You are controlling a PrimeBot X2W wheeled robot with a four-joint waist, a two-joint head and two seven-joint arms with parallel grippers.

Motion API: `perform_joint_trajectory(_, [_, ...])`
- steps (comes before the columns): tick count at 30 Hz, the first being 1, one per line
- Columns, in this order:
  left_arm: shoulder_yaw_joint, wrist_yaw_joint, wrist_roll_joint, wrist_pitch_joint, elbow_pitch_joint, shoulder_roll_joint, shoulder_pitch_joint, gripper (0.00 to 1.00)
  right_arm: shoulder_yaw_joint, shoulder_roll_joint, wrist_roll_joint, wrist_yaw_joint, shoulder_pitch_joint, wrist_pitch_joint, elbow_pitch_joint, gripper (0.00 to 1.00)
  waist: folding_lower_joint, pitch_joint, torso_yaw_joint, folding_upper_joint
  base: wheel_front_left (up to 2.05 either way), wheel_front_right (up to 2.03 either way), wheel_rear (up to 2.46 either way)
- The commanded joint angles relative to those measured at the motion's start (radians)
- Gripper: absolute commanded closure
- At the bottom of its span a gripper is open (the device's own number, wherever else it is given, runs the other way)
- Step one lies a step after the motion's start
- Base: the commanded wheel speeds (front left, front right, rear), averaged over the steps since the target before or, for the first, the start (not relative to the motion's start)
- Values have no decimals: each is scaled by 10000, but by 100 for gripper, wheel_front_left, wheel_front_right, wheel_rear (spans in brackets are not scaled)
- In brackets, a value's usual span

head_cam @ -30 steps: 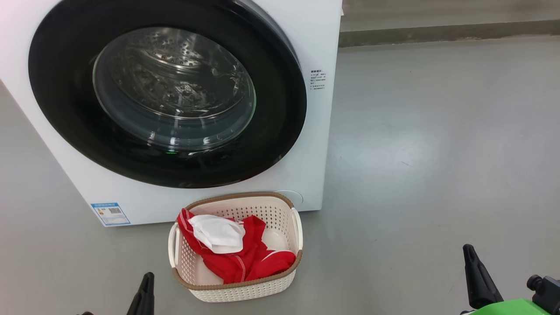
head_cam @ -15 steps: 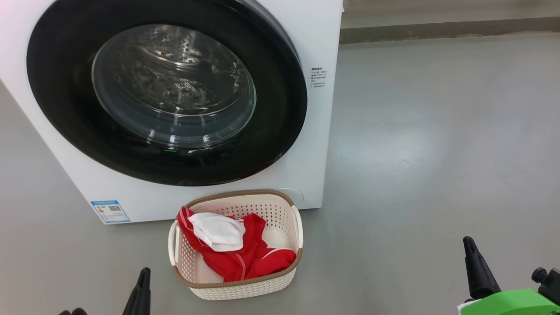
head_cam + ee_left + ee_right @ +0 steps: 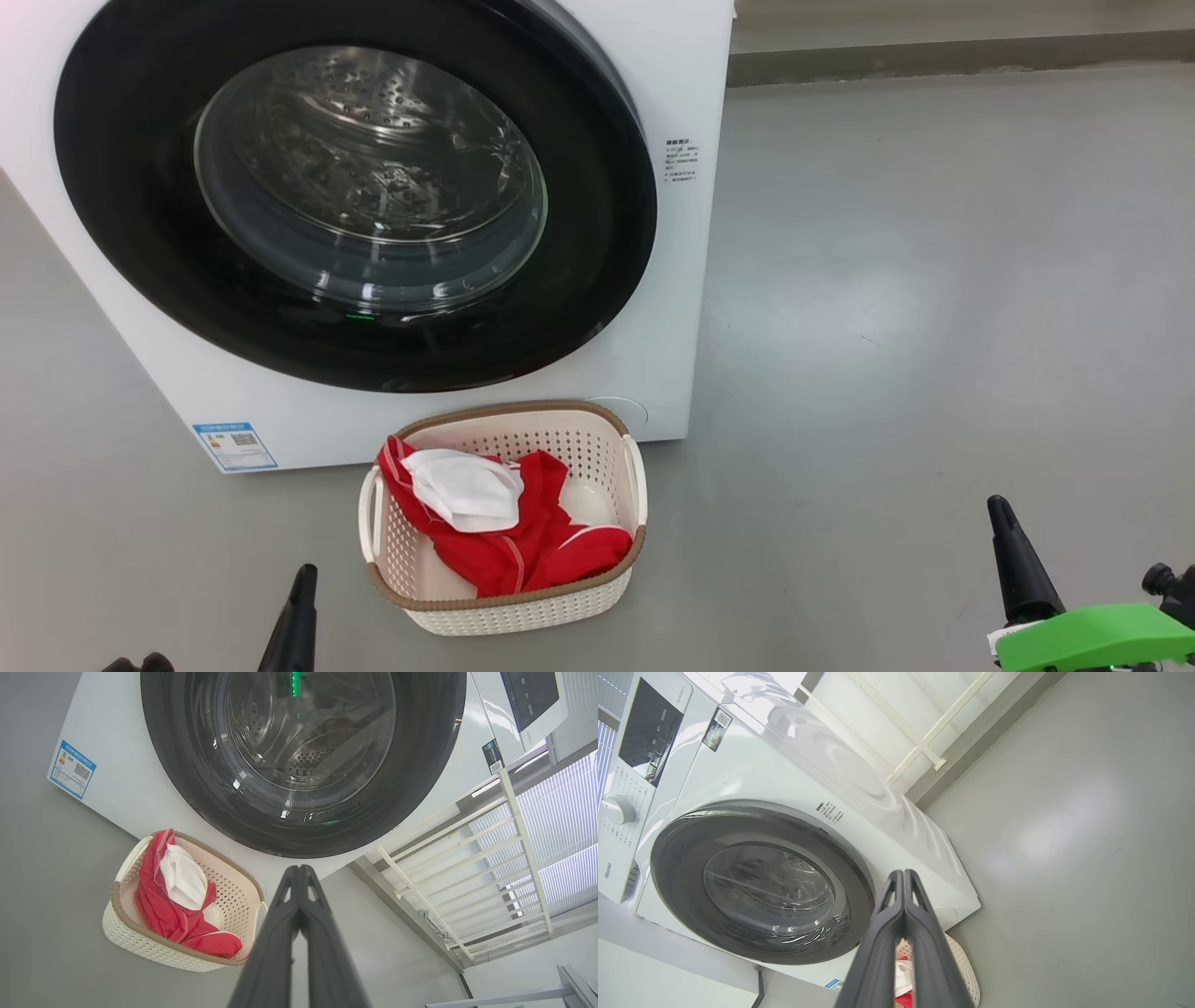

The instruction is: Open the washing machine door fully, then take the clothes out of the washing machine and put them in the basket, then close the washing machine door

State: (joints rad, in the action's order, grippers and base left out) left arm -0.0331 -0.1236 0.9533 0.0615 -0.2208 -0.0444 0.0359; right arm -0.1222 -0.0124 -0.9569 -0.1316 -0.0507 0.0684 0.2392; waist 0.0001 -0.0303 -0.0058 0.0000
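The white washing machine (image 3: 672, 308) stands at the left with its black-rimmed washing machine door (image 3: 597, 233) lying flat against its front. On the floor before it sits the cream basket (image 3: 509, 611), holding the red and white clothes (image 3: 504, 541). My left gripper (image 3: 297, 611) is shut with nothing in it, low and left of the basket. Far to the right, my right gripper (image 3: 1013, 551) is shut too and holds nothing. The left wrist view shows the door (image 3: 420, 774), the basket (image 3: 135, 942) and the clothes (image 3: 173, 905) beyond the shut gripper (image 3: 299, 872). The right wrist view shows the door (image 3: 682, 868) beyond the shut gripper (image 3: 902, 877).
Bare grey floor (image 3: 934, 327) stretches to the right of the machine up to a dark skirting strip (image 3: 934, 65). A white railing (image 3: 467, 868) and a window with blinds (image 3: 565, 826) stand beside the machine. The control panel (image 3: 649, 732) is on the machine's upper front.
The whole head picture has slid slightly upward, so the camera has moved. Both grippers stay shut, low in the picture, the left one lower than the right. The door, basket and clothes lie as before.
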Motion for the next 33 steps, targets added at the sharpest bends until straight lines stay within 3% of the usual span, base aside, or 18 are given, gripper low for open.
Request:
perform_joint_trajectory(1, [-267,-39,398,-127,191,-51,-474,100,52,-194,-487,4,499,-119,-222,100,0,13,3,0,0,0,0])
perform_joint_trajectory(33, [-579,-57,3875,-1049,-55,-55,-1021,100,70,-298,-3898,7,1114,-1079,-65,100,0,195,34,0,0,0,0])
